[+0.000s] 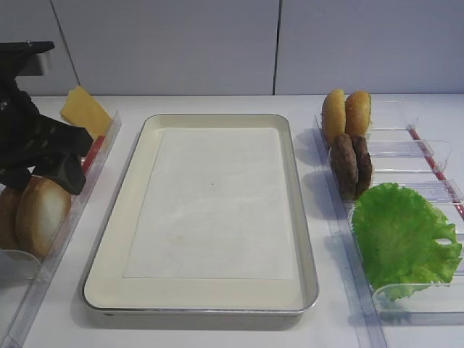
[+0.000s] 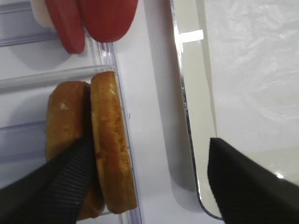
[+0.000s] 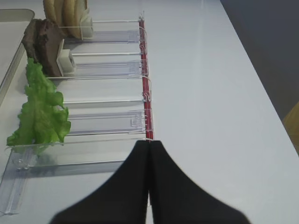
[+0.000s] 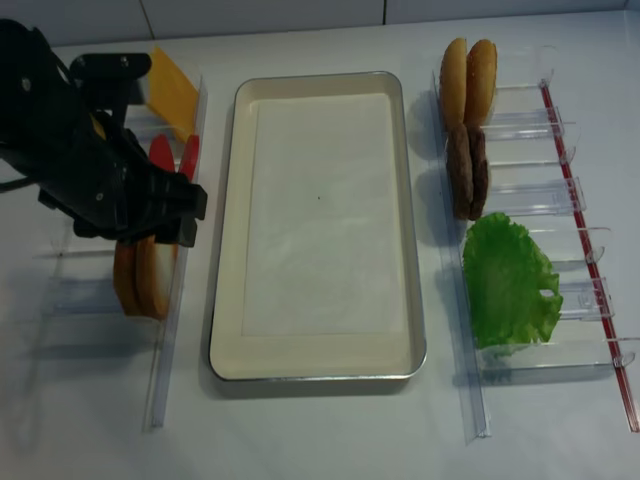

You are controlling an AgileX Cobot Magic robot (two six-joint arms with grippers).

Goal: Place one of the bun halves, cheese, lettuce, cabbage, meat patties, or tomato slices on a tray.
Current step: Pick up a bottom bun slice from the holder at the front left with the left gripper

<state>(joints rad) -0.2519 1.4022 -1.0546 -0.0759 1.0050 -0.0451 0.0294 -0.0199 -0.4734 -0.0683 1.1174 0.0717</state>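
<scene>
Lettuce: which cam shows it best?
Realsense: the lettuce lies fully in frame from above, outline and edge hole clear. Exterior high shows it close but oblique, front hanging over its clear bin. Right wrist sees it edge-on. Left wrist doesn't show it.

Clear bins (image 1: 406, 156), 2 speckled buns (image 1: 346, 112)

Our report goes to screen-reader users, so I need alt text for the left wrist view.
An open black hand straddles the outer of two bun halves standing on edge in a clear bin, one finger between the halves. Red tomato slices stand above, and the cream tray with its paper liner lies at right.
</scene>
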